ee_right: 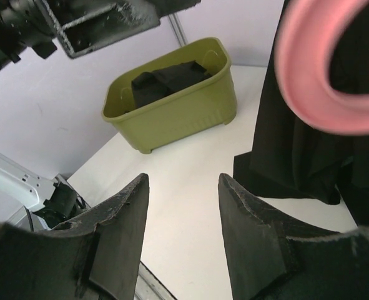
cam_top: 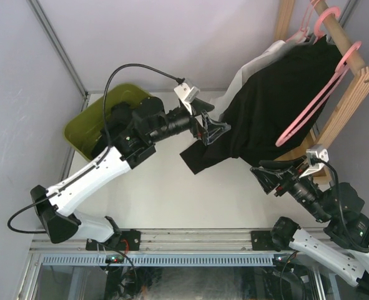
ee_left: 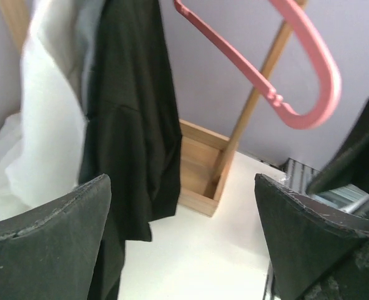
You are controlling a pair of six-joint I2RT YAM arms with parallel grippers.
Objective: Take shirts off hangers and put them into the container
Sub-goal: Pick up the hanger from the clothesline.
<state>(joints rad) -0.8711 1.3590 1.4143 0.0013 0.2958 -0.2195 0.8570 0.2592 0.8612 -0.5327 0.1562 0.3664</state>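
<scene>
At the far left of the worktop (cam_top: 172, 194), against the back corner, sits the container (ee_right: 172, 115): an olive-green plastic tub, rectangular with rounded corners and a smooth rolled rim. Crumpled black fabric (ee_right: 168, 78) lies inside it, matte and limp, filling much of the bottom and staying below the rim.

Just right of the tub, the left end effector (ee_left: 181, 187) is raised above the white, smooth worktop. Its two dark, wedge-shaped fingers (ee_left: 53, 240) have a rough, scuffed surface. They stand wide apart with nothing between them. A drooping sleeve of the black shirt (cam_top: 284, 100) hangs close beside this end effector, not in its grip.

The black shirt is soft and finely woven, and it falls in loose folds from the wooden rack (cam_top: 353, 101) at the right. Behind it hang a white shirt (ee_left: 47, 125), thinner and slightly sheer, and a narrow strip of grey shirt (ee_left: 90, 44) between the two. All three are still up on the rack, well apart from the container.

In front of the black shirt a hanger (ee_left: 331, 81) dangles bare from the round, light wooden pole (cam_top: 343, 39). It is thin, glossy pink plastic with a rounded shoulder. The rack base is a shallow box of pale wood resting on the worktop.

At the lower right, the right end effector (ee_right: 181, 181) is raised near the hem of the black shirt. Its matte black fingers are parted about halfway and the gap holds nothing. The pink hanger is a blur just above it, and I cannot tell whether they touch.
</scene>
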